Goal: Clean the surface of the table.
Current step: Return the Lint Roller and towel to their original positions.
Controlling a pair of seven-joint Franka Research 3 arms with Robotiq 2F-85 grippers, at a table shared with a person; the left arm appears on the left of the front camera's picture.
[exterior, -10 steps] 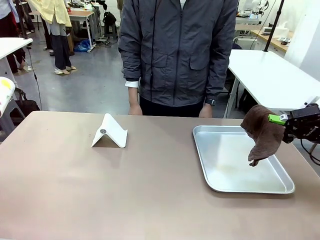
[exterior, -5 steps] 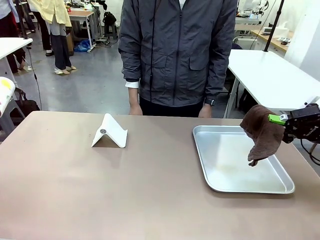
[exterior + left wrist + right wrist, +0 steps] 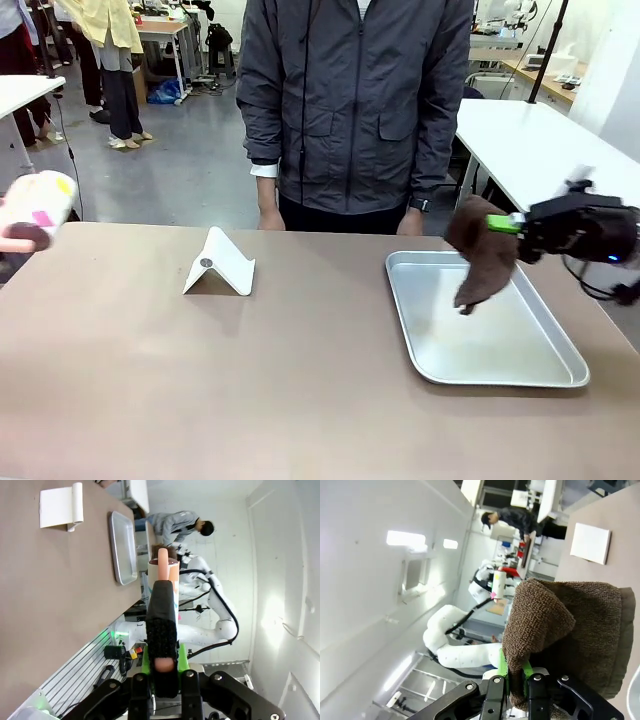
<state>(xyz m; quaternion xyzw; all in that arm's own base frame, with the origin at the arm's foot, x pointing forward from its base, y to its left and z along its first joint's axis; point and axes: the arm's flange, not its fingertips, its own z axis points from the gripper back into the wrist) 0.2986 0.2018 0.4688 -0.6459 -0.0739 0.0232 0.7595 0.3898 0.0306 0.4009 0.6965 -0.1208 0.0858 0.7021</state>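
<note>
Bright, even overhead light; soft shadows on the desk [image 3: 300, 390]; ceiling lamps glare in both wrist views.

Sitting on the table [image 3: 200, 390]: stand [image 3: 220, 263] at left, tray [image 3: 480, 320] at right. Hanging over the tray: cloth [image 3: 480, 255]. Standing behind: person [image 3: 355, 110].

One brownish-taupe matte table [image 3: 200, 370]; one shiny rectangular metal tray [image 3: 500, 360]; one brown terry cloth [image 3: 478, 252]; one white folded stand [image 3: 220, 263].
</note>
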